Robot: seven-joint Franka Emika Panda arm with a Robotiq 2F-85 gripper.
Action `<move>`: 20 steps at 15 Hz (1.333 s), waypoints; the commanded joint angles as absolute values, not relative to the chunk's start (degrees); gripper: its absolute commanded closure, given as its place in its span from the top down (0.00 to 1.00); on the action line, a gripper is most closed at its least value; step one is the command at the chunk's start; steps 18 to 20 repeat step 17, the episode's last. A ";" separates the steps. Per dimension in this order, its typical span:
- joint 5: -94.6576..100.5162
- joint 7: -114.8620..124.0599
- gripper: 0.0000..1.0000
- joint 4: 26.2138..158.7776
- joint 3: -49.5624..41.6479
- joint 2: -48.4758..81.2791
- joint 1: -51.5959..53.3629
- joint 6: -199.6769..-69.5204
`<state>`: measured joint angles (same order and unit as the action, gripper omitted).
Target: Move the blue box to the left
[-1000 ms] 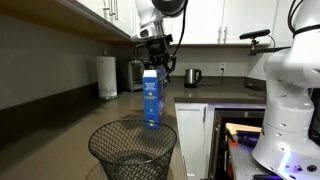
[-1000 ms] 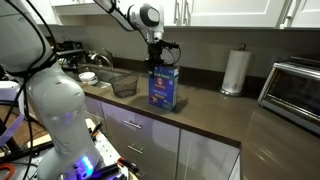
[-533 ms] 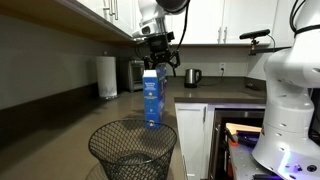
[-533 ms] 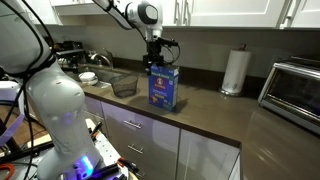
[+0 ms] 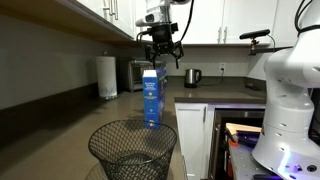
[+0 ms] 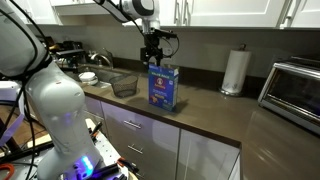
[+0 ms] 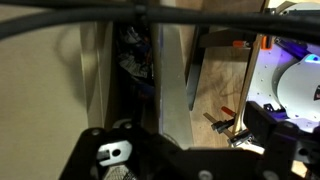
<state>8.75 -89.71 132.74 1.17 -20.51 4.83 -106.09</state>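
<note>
Directly below the spread fingers, the blue box [image 5: 151, 98] stands upright on a smooth dark countertop [image 6: 215, 115], a tall thin cardboard carton with a yellow-orange picture on its broad face in an exterior view [image 6: 163, 88]. The black Robotiq gripper [image 5: 160, 52] hangs just above the box top with its two fingers parted, gripping nothing and clear of the cardboard. Out beyond the fingers to one side, a round black wire-mesh basket [image 6: 124, 86] sits on the counter, its open weave see-through. To the opposite side stand a white paper towel roll [image 6: 236, 71] and a boxy silver toaster oven [image 6: 295, 92]. The wrist view is clear enough to read.
</note>
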 commanded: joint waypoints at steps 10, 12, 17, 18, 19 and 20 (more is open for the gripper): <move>9.34 -71.70 1.00 131.22 1.97 -27.38 4.62 -105.68; 9.48 -66.04 1.00 130.84 1.87 -27.87 4.61 -106.08; 10.23 -51.26 1.00 129.80 1.99 -27.89 4.33 -106.24; 10.23 -51.26 1.00 129.80 1.99 -27.89 4.33 -106.24; 10.23 -51.26 1.00 129.80 1.99 -27.89 4.33 -106.24; 10.23 -51.26 1.00 129.80 1.99 -27.89 4.33 -106.24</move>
